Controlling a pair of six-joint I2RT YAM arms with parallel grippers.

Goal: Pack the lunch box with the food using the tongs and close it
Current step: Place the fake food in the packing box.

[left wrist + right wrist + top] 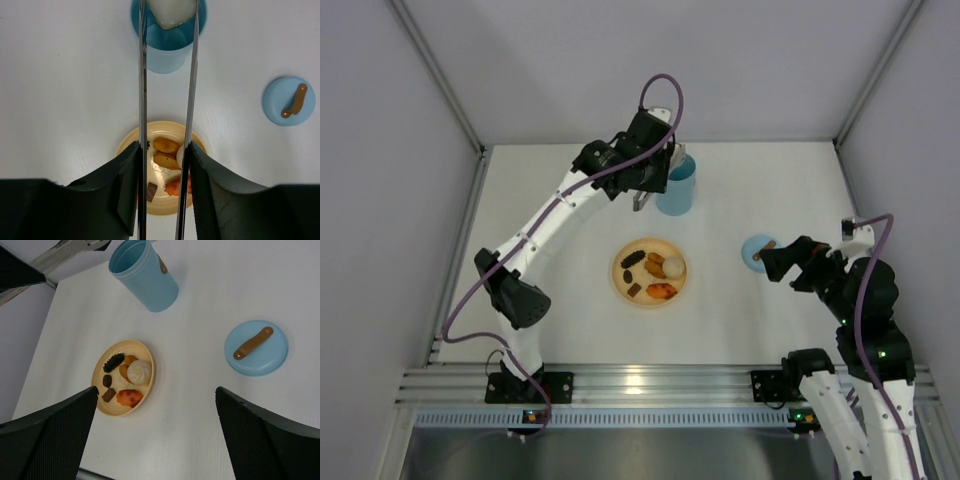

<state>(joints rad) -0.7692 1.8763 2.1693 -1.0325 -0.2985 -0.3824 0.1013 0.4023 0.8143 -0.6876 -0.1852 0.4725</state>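
The light-blue lunch box (678, 192) (150, 282) stands upright behind the plate. My left gripper (164, 150) (653, 168) is shut on the silver tongs (142, 100), its fingers pressing both arms. The tong tips pinch a white piece of food (171, 11) right over the lunch box's open mouth (167, 42). More food (139, 371) (655, 272) lies on the yellow plate (99, 390): a white bun, dark brown pieces, tan pieces and an orange-red one. My right gripper (156, 395) (775, 262) hangs open and holds nothing, near the lid.
The flat light-blue lid (757, 252) (256, 347) (289, 100) with a brown tab lies on the table right of the plate (620, 278). Grey walls close in the white table at the back and on both sides.
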